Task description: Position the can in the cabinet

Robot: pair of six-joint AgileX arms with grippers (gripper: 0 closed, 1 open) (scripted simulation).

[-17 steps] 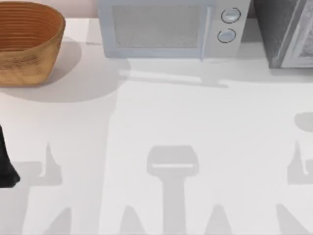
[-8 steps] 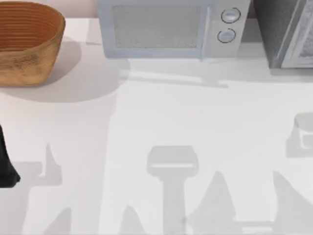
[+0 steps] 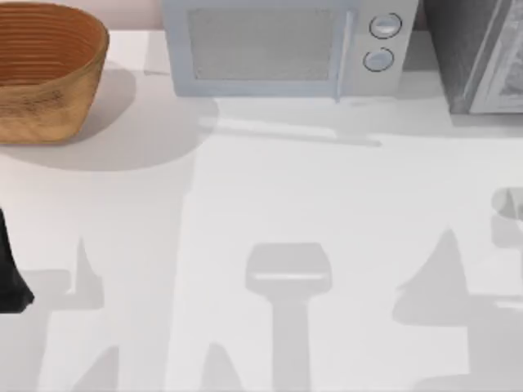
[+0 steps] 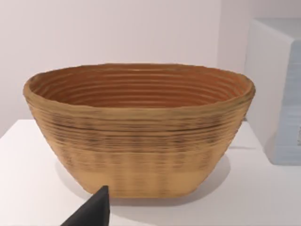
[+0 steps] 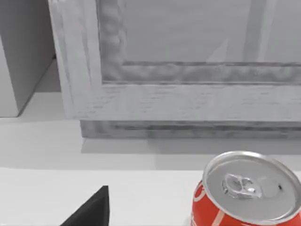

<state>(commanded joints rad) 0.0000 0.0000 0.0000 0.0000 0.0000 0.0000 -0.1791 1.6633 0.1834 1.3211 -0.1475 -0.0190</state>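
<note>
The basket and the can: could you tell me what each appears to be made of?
The basket looks like coiled wicker or similar plant fibre, matte tan outside and reddish-brown inside: ridged horizontal bands ring its wall. The can looks like metal, probably aluminium: a silvery lid with a pull tab and a glossy red printed side with white markings. Both are rendered, so this goes on appearance alone.

The middle and near part of the counter (image 3: 270, 196) lies bare, giving a gripper wide room to pass. Along the far edge stand three obstacles: a woven basket (image 3: 45, 69) at the far left, a microwave (image 3: 286, 49) in the far middle, and the cabinet (image 3: 478, 57) at the far right. In the right wrist view the red can (image 5: 247, 193) stands upright on the counter near the cabinet's front, with open counter between them.
</note>
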